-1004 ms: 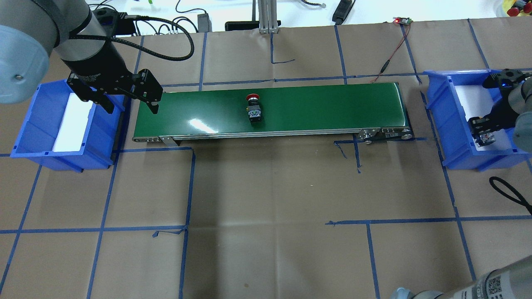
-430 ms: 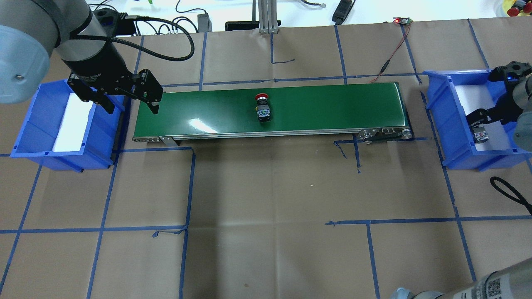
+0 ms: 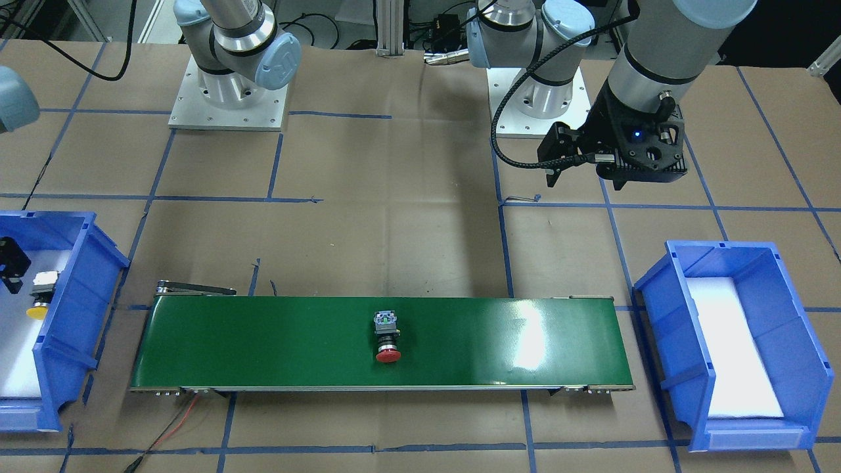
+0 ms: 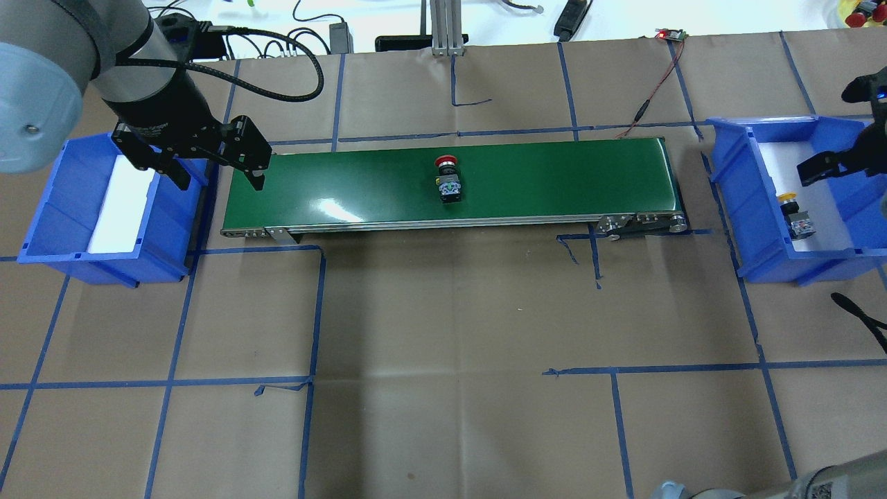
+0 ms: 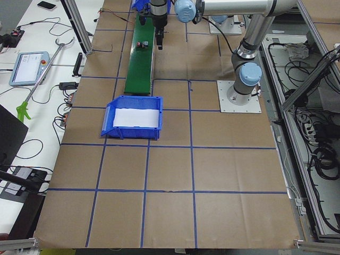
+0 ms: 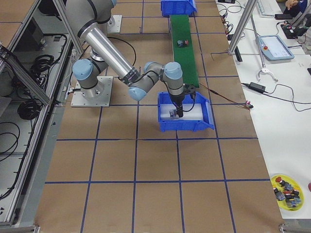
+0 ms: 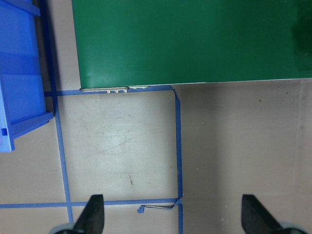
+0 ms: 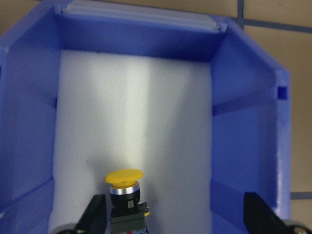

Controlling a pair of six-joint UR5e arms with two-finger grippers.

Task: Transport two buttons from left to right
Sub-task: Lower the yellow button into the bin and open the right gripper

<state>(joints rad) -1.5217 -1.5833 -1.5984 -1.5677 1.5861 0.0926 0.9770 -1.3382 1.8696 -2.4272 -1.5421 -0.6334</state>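
The red-capped button [image 4: 448,179] lies on its side near the middle of the green conveyor belt [image 4: 554,180]; it also shows in the front view [image 3: 387,338]. The yellow-capped button [image 4: 797,215] lies on the white pad inside the right blue bin [image 4: 748,208], seen close in the right wrist view [image 8: 124,195]. My right gripper [image 4: 831,165] hangs open above that bin, clear of the yellow button, its fingertips [image 8: 92,214] spread wide. My left gripper [image 4: 220,181] is open and empty over the belt's left end, next to the left blue bin [image 4: 41,229].
The left bin holds only a white pad. Blue tape lines cross the brown table. A red-black wire [image 4: 651,97] runs from the belt's far right end. Cables and a metal post [image 4: 443,28] stand along the far edge.
The red button has travelled right along the belt. My right gripper opened, let go of the yellow button in the right bin and lifted away. The left arm has not moved.
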